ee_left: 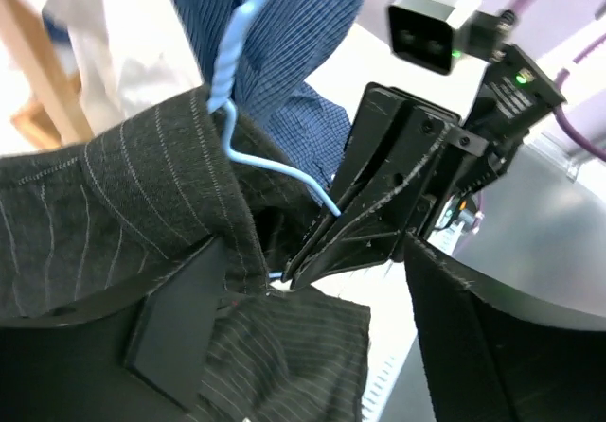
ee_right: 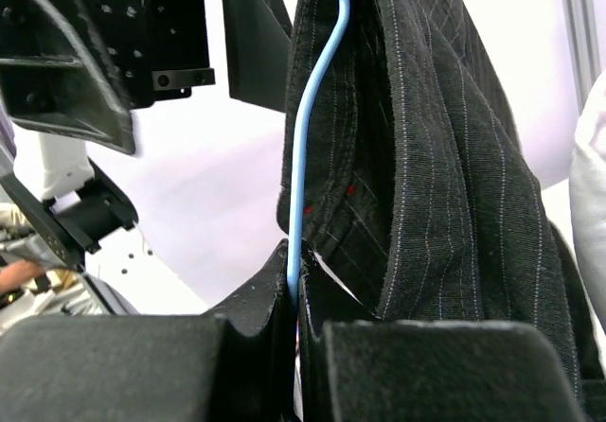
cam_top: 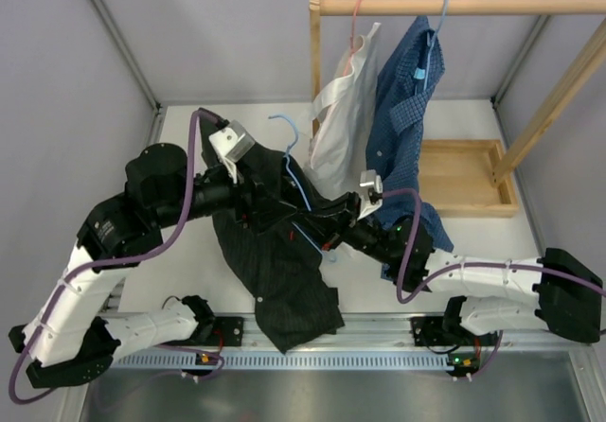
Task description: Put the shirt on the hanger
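The dark shirt [cam_top: 284, 280] hangs from its collar between the two arms and trails down onto the table. The light-blue wire hanger [cam_top: 301, 190] is partly inside the collar, with its hook [cam_top: 284, 124] sticking up behind. My right gripper [cam_top: 327, 223] is shut on the hanger's wire [ee_right: 305, 157] beside the shirt's collar [ee_right: 426, 157]. My left gripper [cam_top: 254, 202] has its jaws wide apart. The collar [ee_left: 114, 195] lies against its left finger [ee_left: 180, 327], and the hanger's neck [ee_left: 232, 91] rises above it. The right gripper's tips [ee_left: 294, 272] point in between the jaws.
A wooden rack [cam_top: 454, 6] stands at the back right. On it hang a white shirt [cam_top: 341, 110] on a pink hanger and a blue checked shirt [cam_top: 402, 110]. Its wooden base [cam_top: 464, 176] lies behind my right arm. A metal rail [cam_top: 379, 356] runs along the table's near edge.
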You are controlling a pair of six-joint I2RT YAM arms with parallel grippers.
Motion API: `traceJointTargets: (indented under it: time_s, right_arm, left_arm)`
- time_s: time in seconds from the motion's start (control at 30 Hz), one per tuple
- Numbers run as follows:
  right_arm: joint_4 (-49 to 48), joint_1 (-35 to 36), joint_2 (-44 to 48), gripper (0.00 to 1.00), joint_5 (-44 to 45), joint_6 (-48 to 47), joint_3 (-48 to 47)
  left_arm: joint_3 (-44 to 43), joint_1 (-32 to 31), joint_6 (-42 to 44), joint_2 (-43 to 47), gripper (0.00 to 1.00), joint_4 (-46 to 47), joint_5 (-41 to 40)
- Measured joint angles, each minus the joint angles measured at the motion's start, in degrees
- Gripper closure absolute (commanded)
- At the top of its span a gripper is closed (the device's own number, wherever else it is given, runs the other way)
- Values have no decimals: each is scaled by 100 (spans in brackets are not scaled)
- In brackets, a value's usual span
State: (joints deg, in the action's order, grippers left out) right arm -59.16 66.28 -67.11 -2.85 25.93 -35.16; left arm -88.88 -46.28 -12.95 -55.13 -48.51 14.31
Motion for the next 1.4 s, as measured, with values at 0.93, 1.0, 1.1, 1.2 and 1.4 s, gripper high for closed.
traceJointTargets:
  time_s: [0.93,1.0,1.1,1.2,1.4]
  right_arm:
    - [1458,0,1513,100,-149,-149,232]
    - [1661,0,1600,100,-271,-212,144]
    - [1998,0,1749,100,-479,-293,37]
    - [2310,0,1825,100,-719,-387,-81]
    - [2618,0,1967,100,-935,-505,-149]
  left_arm:
    - [-557,-11,3598,-505,25,291,739]
    - [-667,-11,3722,-505,26,122,933]
    - [-704,-11,3882,-503,28,-50,1130]
    - [-721,-11,3976,-551,29,-219,1335]
    - [-1001,-11,4015,-697,29,-476,1486]
